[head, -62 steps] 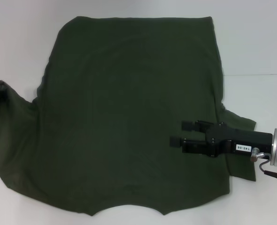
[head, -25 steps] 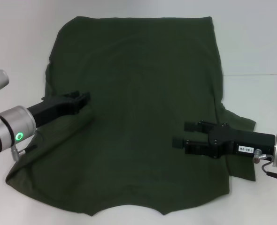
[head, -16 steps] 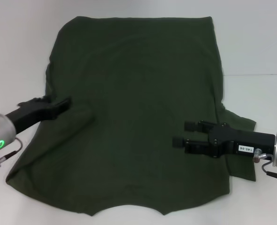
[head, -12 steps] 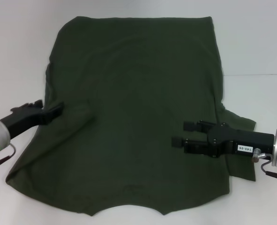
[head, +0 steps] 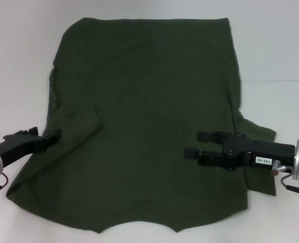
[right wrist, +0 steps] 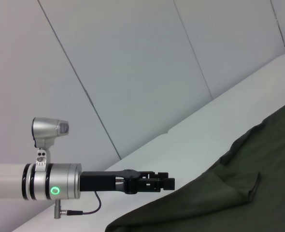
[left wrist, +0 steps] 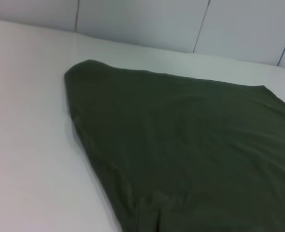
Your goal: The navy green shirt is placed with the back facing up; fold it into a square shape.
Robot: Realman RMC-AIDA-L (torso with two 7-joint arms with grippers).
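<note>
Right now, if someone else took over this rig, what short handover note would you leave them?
Left gripper: at the shirt's left edge, holding nothing.
Right gripper: fingers open, above the shirt's right side, empty.
Navy green shirt: spread on the white table; left sleeve folded onto the body, right sleeve sticking out under the right arm.
Left: fold in the right sleeve, then fold the body into a square.

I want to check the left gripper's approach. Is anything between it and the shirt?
Nothing visible. The left gripper sits right at the shirt's left edge with green fabric under its fingertips. The right gripper hovers over the shirt's right side.
</note>
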